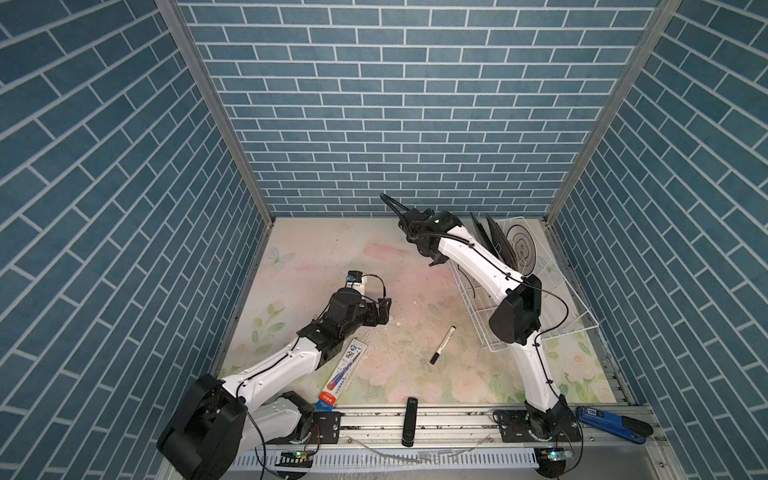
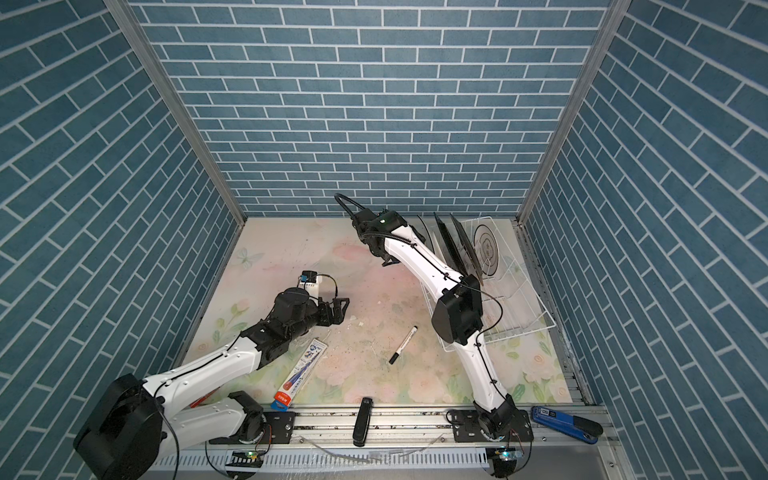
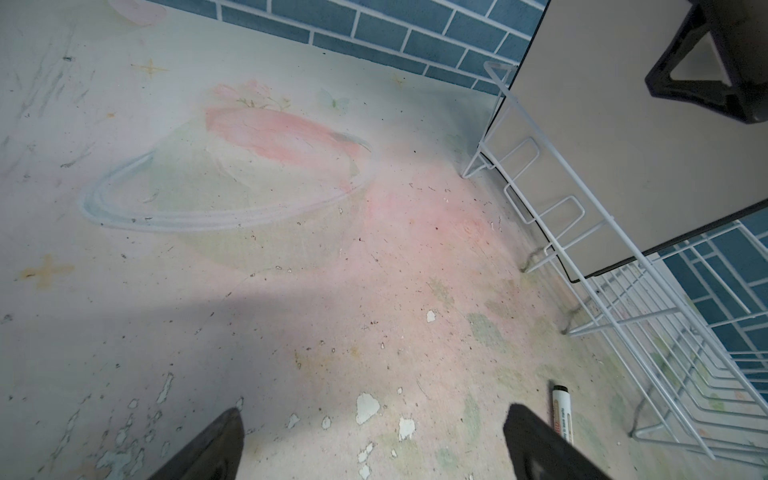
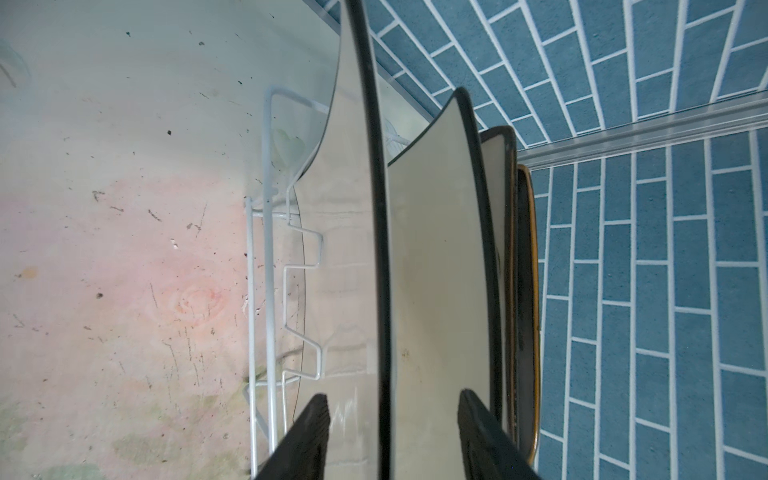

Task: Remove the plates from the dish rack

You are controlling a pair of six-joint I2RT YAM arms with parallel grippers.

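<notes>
Entry, one moment.

Dish rack [image 1: 557,335]: it sits on the floral mat [image 1: 332,249] at the right side of the table, close to the right wall, as both top views show. The plates [image 1: 498,245] stand on edge in a tight row at its far end. The round plate [image 1: 521,247] with dark rings is the one nearest the right wall. The near part of the rack holds nothing.

Right gripper [image 4: 392,395]: in the wrist view we find it at the plate on the row's end toward the table's middle, the black-rimmed plate [image 4: 353,249]. One of its fingers [image 4: 307,436] lies on each side of that rim. The jaws are apart, with a gap showing beside each finger (so no grip that we can see). Behind it stands a second pale plate [image 4: 436,270], also dark-rimmed, then darker ones.

Left gripper [image 3: 374,409]: its jaws are spread wide and hold nothing. It hangs above bare mat left of the middle, well apart from the rack.

A marker pen [image 1: 442,345] lies on the mat between the arms, near the rack's near corner.
</notes>
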